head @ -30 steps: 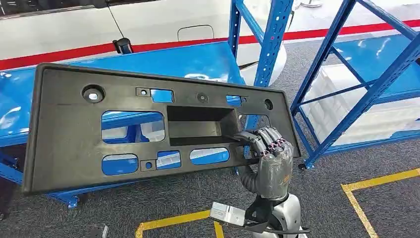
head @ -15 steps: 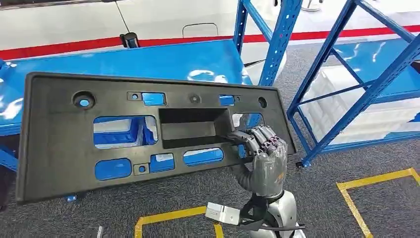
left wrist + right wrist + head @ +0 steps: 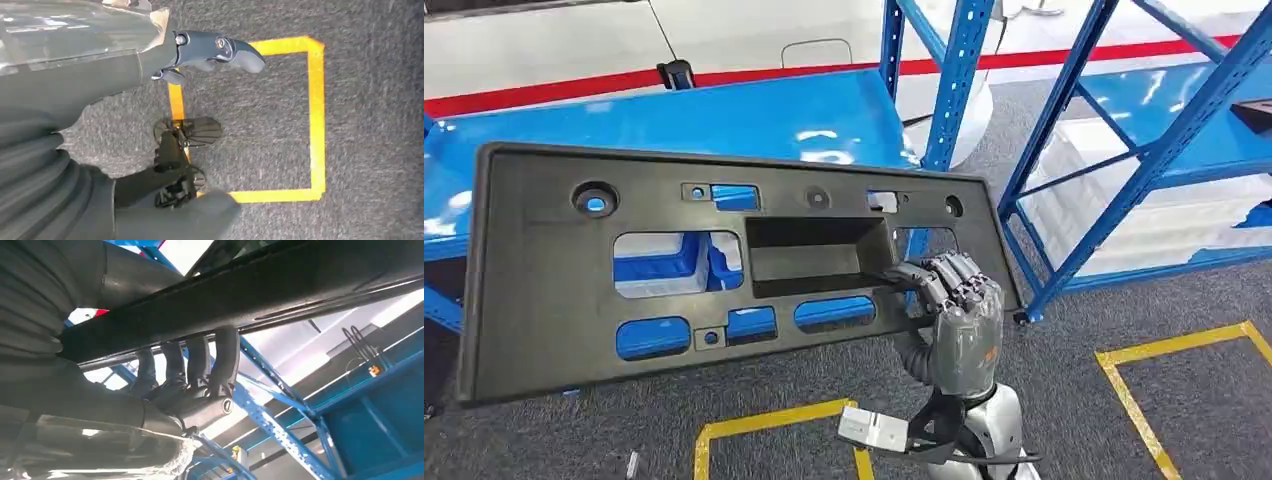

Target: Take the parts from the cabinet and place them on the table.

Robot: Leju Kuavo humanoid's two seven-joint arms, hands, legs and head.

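A large black plastic panel [image 3: 544, 280] with several cut-outs and a boxy recess hangs in the air in front of me, nearly level. My right hand [image 3: 959, 320] grips its lower edge near the right end, fingers hooked over the rim. In the right wrist view the fingers [image 3: 200, 355] curl around the panel's dark edge [image 3: 250, 295]. Behind the panel lies the blue shelf surface [image 3: 724, 110] of the cabinet. My left hand [image 3: 165, 55] hangs over grey carpet, fingers apart and holding nothing.
Blue rack uprights [image 3: 954, 70] stand just behind the panel's right end. A second blue rack [image 3: 1124, 170] at the right holds white boxes [image 3: 1154, 230] low down. Yellow tape lines [image 3: 764, 420] mark the grey carpet, with another corner [image 3: 1184, 345] at the right.
The whole view has shifted a little as the camera moved. The panel stays in my right hand and now sits slightly lower and more level in the picture.
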